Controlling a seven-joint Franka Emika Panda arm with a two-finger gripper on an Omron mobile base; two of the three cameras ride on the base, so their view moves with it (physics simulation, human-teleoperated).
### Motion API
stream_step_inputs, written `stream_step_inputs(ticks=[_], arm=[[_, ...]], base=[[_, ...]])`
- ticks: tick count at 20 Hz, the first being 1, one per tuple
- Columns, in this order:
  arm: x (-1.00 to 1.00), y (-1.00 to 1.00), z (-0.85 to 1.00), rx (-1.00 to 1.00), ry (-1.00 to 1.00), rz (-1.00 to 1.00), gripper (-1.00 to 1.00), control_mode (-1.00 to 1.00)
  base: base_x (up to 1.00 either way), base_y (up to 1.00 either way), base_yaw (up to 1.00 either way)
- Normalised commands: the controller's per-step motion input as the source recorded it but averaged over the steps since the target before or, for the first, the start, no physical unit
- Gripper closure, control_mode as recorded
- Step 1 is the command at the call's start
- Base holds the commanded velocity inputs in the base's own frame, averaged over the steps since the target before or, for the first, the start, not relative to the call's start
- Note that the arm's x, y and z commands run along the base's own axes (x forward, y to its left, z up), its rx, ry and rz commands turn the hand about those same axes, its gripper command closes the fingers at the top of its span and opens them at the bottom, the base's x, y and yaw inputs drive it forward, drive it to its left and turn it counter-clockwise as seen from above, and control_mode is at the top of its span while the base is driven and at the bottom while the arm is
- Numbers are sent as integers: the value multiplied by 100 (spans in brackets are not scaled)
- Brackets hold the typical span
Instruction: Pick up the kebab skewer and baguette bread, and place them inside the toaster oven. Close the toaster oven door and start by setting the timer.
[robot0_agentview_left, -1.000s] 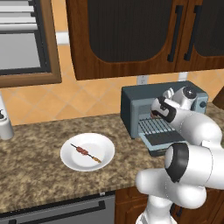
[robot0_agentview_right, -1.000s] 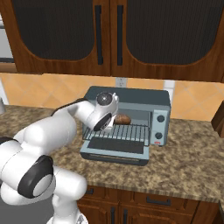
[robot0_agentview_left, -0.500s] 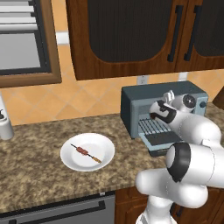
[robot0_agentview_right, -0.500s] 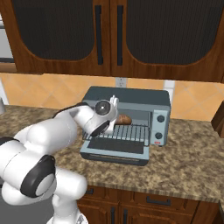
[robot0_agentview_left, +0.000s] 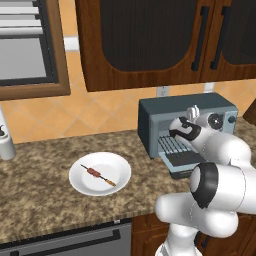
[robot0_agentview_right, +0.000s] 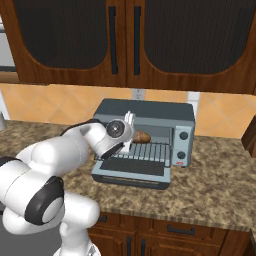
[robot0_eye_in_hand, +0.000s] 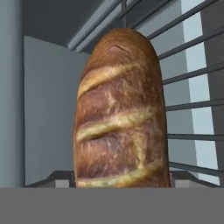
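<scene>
Gripper (robot0_agentview_right: 131, 131): positioned at the mouth of the oven (robot0_agentview_right: 145, 114), over the near left part of the rack (robot0_agentview_right: 150, 151), as the right base view shows. One pale finger stands up above the wrist. The jaws are closed on the baguette, one on each side.

Baguette (robot0_eye_in_hand: 120, 113): lies directly ahead of the hand, inside the oven cavity, resting on the rack wires. In the hand view it sits close in front of the camera, lengthwise along the line of sight, crust scored with pale diagonal bands. In the right base view its brown end (robot0_agentview_right: 142, 136) shows just beyond the gripper, on the rack and toward the back middle of the cavity. It is held between the fingers.

Door (robot0_agentview_right: 132, 170): dropped fully open, lying flat below and in front of the hand, glass facing up.

Knobs (robot0_agentview_right: 183, 135): on the oven's right panel, well to the hand's right.

Skewer (robot0_agentview_left: 98, 175): well away from the hand, to its left along the counter (robot0_agentview_left: 45, 200), lying diagonally on a white plate (robot0_agentview_left: 100, 173).
</scene>
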Motion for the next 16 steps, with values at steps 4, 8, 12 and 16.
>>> stream_step_inputs(ticks=[4, 8, 12, 16], arm=[[0, 0, 0, 0, 0, 0, -100, -100], [4, 0, 0, 0, 0, 0, -100, -100], [-1, -7, 7, 0, 3, 0, -100, -100], [-19, -11, 26, -3, 8, 0, -100, -100]], base=[[0, 0, 0], [0, 0, 0], [0, 0, 0], [0, 0, 0]])
